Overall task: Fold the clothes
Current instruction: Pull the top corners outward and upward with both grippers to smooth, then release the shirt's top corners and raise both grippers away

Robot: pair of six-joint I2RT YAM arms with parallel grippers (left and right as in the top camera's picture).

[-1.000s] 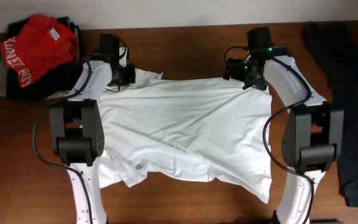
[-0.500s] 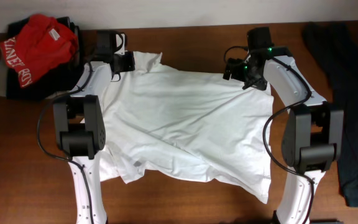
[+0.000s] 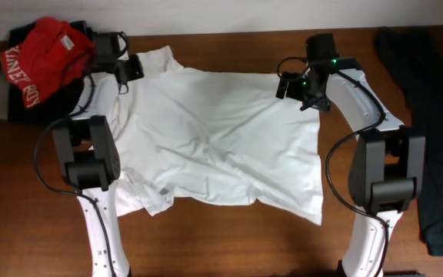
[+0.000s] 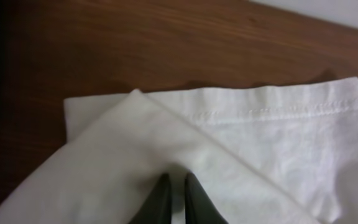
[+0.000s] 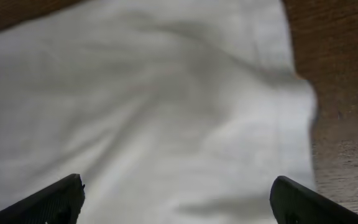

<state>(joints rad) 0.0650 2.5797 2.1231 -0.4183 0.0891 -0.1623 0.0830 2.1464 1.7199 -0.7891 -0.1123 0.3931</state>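
left tool [image 4: 174,182] pinches a hemmed corner of the white t-shirt [image 3: 221,138], jaws nearly together; right tool [image 5: 176,185] hangs wide over the opposite top corner. it lies spread on the bench [image 3: 229,246]. light, limp cotton, likely to sag and crease: best gripped at corners and hems.

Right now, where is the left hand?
In the overhead view, the left hand is at the far left corner of the white T-shirt, shut on that corner, right beside the red shirt.
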